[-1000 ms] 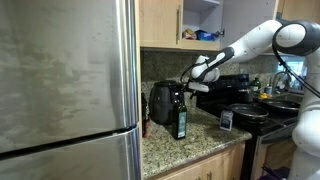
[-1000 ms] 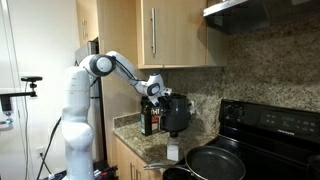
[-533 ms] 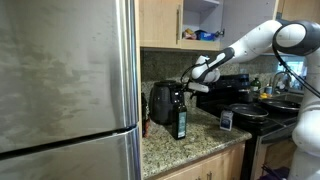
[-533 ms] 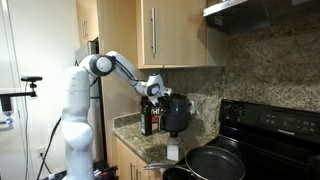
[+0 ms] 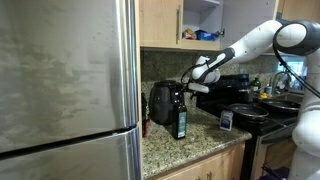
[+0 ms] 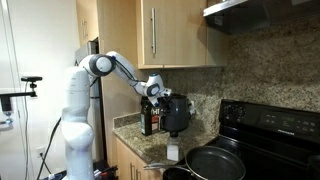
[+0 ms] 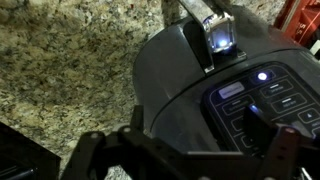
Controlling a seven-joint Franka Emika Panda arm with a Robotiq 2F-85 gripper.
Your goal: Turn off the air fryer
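Observation:
The air fryer (image 5: 160, 102) is a squat glossy black appliance on the granite counter; it also shows in an exterior view (image 6: 177, 114). In the wrist view its rounded front (image 7: 175, 80) fills the right part of the frame, with a lit touch panel (image 7: 250, 100), a blue-white light (image 7: 263, 75) and a shiny handle (image 7: 215, 30). My gripper (image 5: 186, 84) (image 6: 159, 93) hovers in front of the fryer's panel. In the wrist view its two dark fingers are spread apart (image 7: 198, 128), the right fingertip over the panel's buttons. It holds nothing.
A slim dark bottle (image 5: 181, 118) (image 6: 147, 120) stands right in front of the fryer. A black stove (image 5: 240, 100) (image 6: 270, 125) with a frying pan (image 6: 215, 160) is beside it. A steel fridge (image 5: 70, 90), wooden cabinets (image 6: 165, 35) overhead and a small jar (image 5: 226, 120) are nearby.

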